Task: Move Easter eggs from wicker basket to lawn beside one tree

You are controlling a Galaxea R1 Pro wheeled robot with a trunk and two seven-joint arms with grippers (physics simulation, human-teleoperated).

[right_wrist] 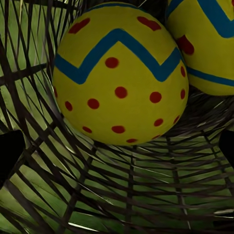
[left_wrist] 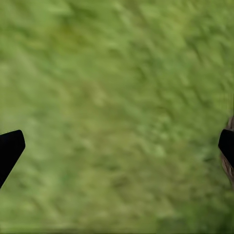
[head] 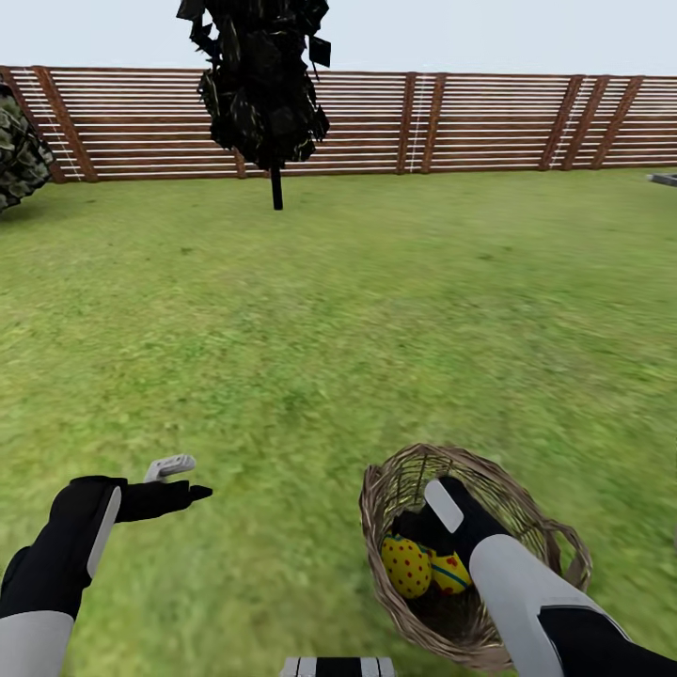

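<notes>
Black-fingered and spread wide, the right gripper (right_wrist: 117, 146) reaches down inside the wicker basket (head: 527, 508), an Easter egg (right_wrist: 119, 78) just ahead of its tips and a second egg (right_wrist: 209, 44) touching that one (a third is probably hidden behind the arm). Closing squarely across the near egg's middle, clear of the woven twigs, looks the surest grasp. The left gripper (head: 179, 478) hangs parted and empty over the lawn (head: 376, 310). A dark conifer (head: 263, 85) stands far off before the wooden fence (head: 489, 122).
</notes>
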